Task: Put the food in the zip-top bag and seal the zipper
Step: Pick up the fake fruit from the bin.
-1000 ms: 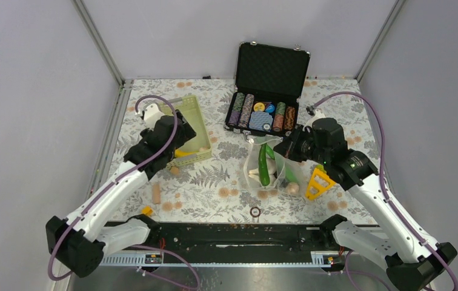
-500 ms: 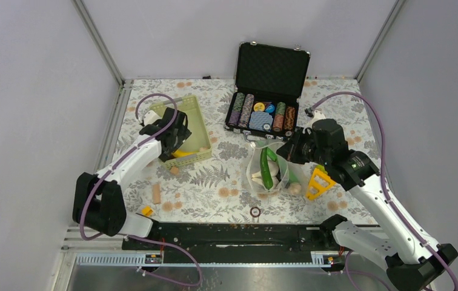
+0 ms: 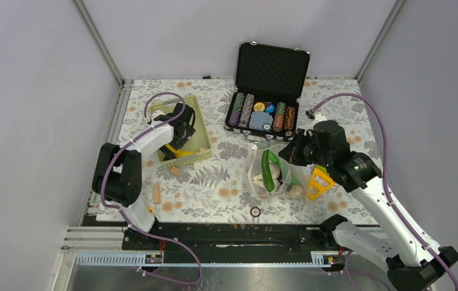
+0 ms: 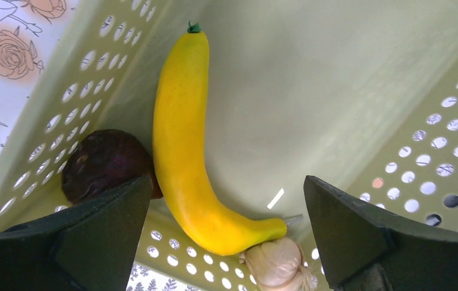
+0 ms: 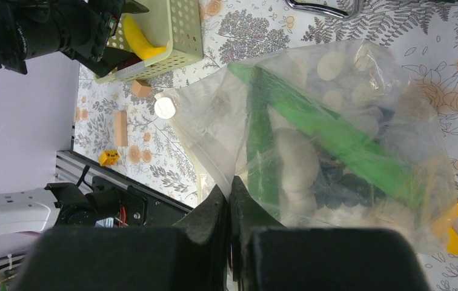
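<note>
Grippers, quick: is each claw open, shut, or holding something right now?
Left gripper: open, holding nothing, poised at the banana in the green basket.
Right gripper: shut on the zip-top bag at its edge.

Bright, even light; soft shadows.

Robot test cell, laboratory type: plain grey enclosure panels (image 3: 33, 91) on aluminium corner posts (image 3: 98, 42), floral-printed table covering (image 3: 214, 176), black mounting rail (image 3: 238, 239).

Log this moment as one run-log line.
left gripper: open over banana in basket | right gripper: shut on bag edge | green peppers: inside bag
</note>
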Motion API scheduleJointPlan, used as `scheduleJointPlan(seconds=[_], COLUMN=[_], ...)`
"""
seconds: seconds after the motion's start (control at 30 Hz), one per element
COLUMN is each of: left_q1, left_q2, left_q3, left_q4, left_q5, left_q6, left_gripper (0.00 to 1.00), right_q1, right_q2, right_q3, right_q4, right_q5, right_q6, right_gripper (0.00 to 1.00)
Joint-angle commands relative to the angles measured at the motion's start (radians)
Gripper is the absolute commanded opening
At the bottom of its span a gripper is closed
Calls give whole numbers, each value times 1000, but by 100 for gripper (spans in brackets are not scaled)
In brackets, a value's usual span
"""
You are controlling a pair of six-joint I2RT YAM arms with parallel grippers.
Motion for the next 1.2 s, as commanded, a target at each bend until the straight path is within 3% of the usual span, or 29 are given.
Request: scheduleJointPlan(seconds=[0.0,0.2,0.37,0.83,1.07,1.17], left_q1=[13,13,16,17,15,12], left_q2=[57,104,130,131,3,-95], left_q3=[45,49,62,87,92,92], left_q4=[7,20,41,63,64,89], left_q5=[13,23,18,55,11,-28], left_q6=[-8,-21,-19,20,36,91], left_gripper=[99,98,91,19,0,0], right_q1=[-7,-11,-17,-25,-25,-26], right_q2=[-13,1,7,11,6,-3], right_q3=[25,31,33,23,19,25], right_q4=[8,8,9,8,4,3], right_q5=[24,22,25,52,75,73], right_q6=[-24,-27,-34,-38,-40,-41], right_gripper=[3,2,2,2,2,2])
